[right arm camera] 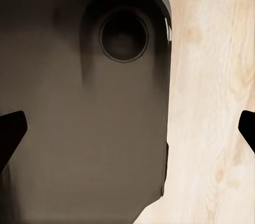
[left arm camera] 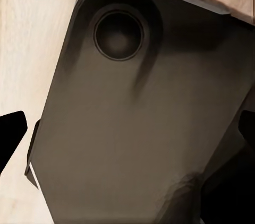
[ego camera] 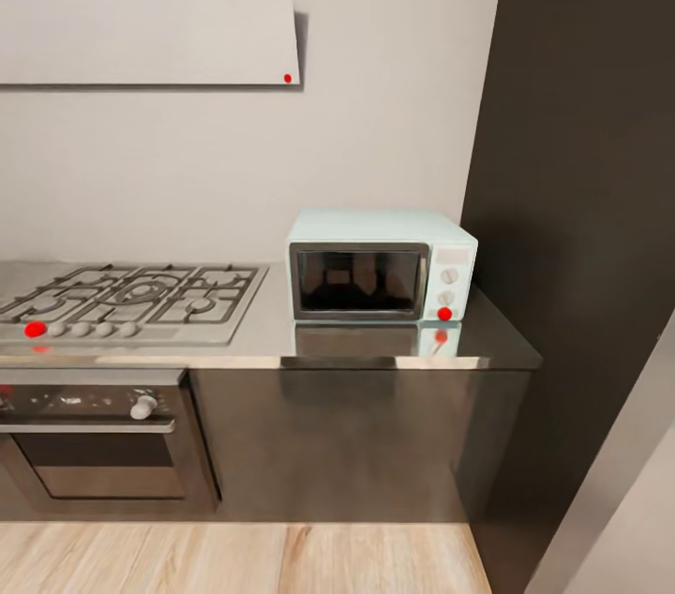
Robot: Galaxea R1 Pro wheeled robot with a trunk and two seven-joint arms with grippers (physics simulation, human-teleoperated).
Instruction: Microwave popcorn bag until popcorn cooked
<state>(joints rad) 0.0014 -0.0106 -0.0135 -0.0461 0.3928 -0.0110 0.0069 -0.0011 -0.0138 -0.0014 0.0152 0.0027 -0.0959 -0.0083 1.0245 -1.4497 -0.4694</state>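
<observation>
The pale mint-blue microwave [ego camera: 380,268] stands on the shiny grey countertop [ego camera: 272,332] at its right end, with its dark glass door shut. The popcorn bag and the popcorn are out of view. In the left wrist view my left gripper [left arm camera: 127,128] is open, its dark fingertips [left arm camera: 10,134] wide apart over my own dark base [left arm camera: 143,75]. In the right wrist view my right gripper [right arm camera: 129,131] is open too, its fingertips [right arm camera: 10,134] spread above the same dark base [right arm camera: 79,102] and the wooden floor [right arm camera: 212,102].
A grey gas hob [ego camera: 131,294] with black grates lies left of the microwave, above a dark built-in oven [ego camera: 94,444]. A pale extractor hood [ego camera: 150,27] hangs over it. A tall dark panel [ego camera: 581,200] closes the right side. Wooden floor [ego camera: 234,556] runs before the cabinets.
</observation>
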